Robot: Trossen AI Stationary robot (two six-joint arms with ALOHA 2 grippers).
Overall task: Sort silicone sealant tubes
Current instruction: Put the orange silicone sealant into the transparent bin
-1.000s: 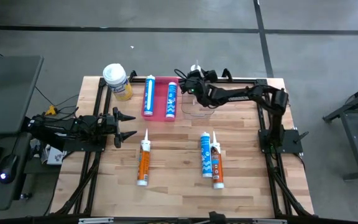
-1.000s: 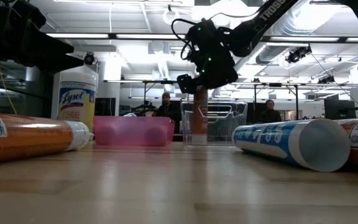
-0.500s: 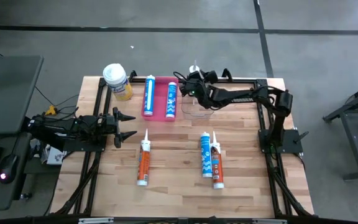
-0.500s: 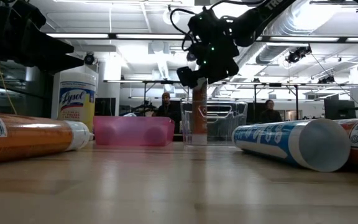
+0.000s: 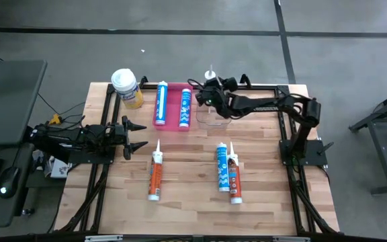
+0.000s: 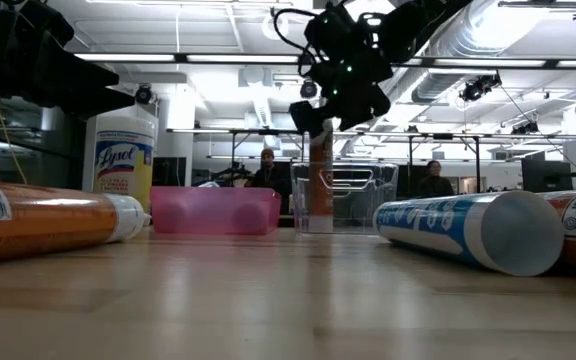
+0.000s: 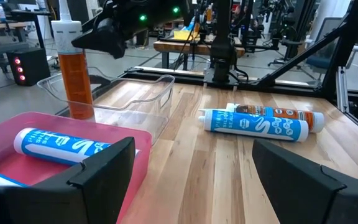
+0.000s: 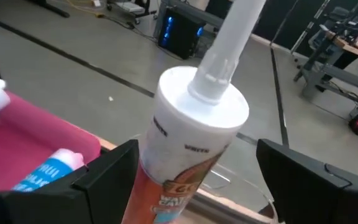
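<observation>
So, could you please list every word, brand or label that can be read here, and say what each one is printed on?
"Lysol": blue label of the squat yellow jar with a white lid.
"WHITE": white shoulder of the upright orange sealant tube in the clear plastic bin.
"TROSS": partly seen, on the dark right arm.
Blue tubes' labels: too blurred to read.
Orange tubes lying on the table: print too small.

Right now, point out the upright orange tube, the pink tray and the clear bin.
upright orange tube (image 7: 78, 87), left wrist view, on its orange body.
pink tray (image 7: 73, 128), left wrist view, on its bare pink floor.
clear bin (image 7: 157, 99), left wrist view, on its near side wall.
</observation>
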